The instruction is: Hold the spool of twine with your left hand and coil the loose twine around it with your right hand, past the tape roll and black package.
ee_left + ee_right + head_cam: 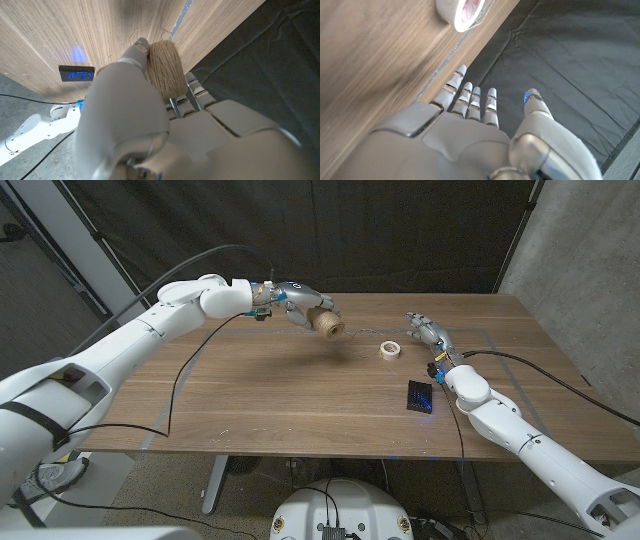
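Note:
My left hand (293,302) grips the tan spool of twine (326,325) and holds it just above the table's back middle; the left wrist view shows the fingers (131,70) wrapped around the spool (162,67). A thin loose strand (364,330) trails from the spool toward the white tape roll (390,350). The black package (420,395) lies nearer the front, right of centre, and also appears in the left wrist view (76,73). My right hand (428,332) hovers behind and to the right of the tape roll (462,12), its fingers (470,95) straight and apart, holding nothing.
The wooden table (250,400) carries a faint taped outline near its right side. A black cable (176,385) from my left arm drapes over the table's left part. A dark curtain hangs behind the table, and a concrete wall stands at the right.

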Controlling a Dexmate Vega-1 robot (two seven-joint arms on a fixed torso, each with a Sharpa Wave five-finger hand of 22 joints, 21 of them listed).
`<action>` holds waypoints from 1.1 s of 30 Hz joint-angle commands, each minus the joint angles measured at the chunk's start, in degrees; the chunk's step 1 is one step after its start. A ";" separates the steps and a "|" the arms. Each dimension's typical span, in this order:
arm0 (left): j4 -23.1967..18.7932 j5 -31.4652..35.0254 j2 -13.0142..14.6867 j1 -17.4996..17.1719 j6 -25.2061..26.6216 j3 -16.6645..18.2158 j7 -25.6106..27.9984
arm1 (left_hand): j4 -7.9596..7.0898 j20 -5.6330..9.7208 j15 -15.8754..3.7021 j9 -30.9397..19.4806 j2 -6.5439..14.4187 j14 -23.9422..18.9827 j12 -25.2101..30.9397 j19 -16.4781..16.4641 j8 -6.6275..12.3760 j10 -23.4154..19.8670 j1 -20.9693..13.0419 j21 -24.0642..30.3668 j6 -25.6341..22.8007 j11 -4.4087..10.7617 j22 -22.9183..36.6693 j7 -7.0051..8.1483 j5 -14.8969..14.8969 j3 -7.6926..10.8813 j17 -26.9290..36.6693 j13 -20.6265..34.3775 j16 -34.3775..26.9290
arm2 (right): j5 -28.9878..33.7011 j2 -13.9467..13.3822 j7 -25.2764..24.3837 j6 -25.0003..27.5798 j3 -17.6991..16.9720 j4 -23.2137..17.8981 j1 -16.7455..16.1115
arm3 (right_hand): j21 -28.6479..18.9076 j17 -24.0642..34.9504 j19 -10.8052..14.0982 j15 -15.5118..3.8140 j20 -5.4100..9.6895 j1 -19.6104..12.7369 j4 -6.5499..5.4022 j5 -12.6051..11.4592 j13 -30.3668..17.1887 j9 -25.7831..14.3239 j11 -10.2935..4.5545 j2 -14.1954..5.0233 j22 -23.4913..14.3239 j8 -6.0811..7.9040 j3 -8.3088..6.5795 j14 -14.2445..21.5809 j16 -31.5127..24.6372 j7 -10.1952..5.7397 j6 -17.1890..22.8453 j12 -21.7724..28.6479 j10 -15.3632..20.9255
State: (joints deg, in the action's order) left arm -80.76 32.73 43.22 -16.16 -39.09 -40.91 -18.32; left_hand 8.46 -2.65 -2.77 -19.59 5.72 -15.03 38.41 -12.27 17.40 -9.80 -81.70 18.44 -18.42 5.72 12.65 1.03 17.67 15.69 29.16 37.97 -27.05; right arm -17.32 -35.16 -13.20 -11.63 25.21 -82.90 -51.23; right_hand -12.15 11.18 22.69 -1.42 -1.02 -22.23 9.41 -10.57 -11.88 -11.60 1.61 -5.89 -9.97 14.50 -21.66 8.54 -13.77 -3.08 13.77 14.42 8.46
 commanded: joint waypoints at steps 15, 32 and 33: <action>3.54 -0.33 -2.38 3.27 -0.69 -0.79 0.30 | -0.03 0.08 0.12 -0.54 0.40 -0.32 0.42 0.00 -0.10 -0.13 0.83 0.42 -0.67 -0.17 0.23 0.08 0.56 -0.23 0.09 0.43 0.34 | 1.11 2.07 3.34 -0.02 2.94 3.44 4.09 | -0.45 0.20 1.12 -1.04 0.60 -3.58 0.96 0.25 -0.21 -0.15 -1.10 1.15 -0.33 -0.06 -0.57 1.67 -0.40 -2.17 0.78 0.16 1.67; 6.63 0.47 -4.07 6.17 -2.33 -2.37 1.66 | 0.09 -0.01 0.07 -0.79 0.49 -0.38 0.45 0.05 -0.09 -0.16 1.07 0.54 -0.91 -0.23 0.19 0.06 0.68 -0.26 0.09 0.60 0.44 | 4.59 2.15 -1.96 4.22 3.44 -0.71 3.54 | -0.94 0.34 3.61 -1.27 0.14 -7.56 0.83 0.44 -0.40 -0.24 -1.16 4.81 -0.36 0.88 0.12 4.87 -1.12 -1.33 4.81 0.88 5.60; 6.71 0.57 -4.12 6.26 -2.39 -2.43 1.78 | 0.11 0.03 0.10 -0.81 0.47 -0.37 0.46 0.05 -0.08 -0.19 1.07 0.55 -0.93 -0.34 0.19 0.09 0.68 -0.27 0.10 0.61 0.43 | 4.60 2.04 -1.85 4.51 3.47 -1.03 3.53 | -0.92 0.34 3.67 -1.35 0.14 -7.66 0.77 0.43 -0.41 -0.25 -1.10 5.06 -0.36 0.86 0.24 4.89 -1.09 -1.35 4.88 0.90 5.78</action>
State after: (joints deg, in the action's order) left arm -75.77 32.90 40.02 -11.45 -40.66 -42.44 -17.29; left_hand 8.47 -2.66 -2.77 -20.10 5.97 -15.03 38.49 -12.28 17.40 -9.80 -80.83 18.65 -19.04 5.72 12.65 1.03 18.02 15.70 29.16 38.36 -26.62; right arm -15.32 -33.03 -10.94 -10.90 28.27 -80.60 -47.06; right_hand -12.60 11.34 25.45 -2.22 -0.72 -29.35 10.34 -10.35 -12.14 -11.59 0.28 -1.61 -9.97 15.05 -21.96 12.71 -14.52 -4.57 17.75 14.86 13.34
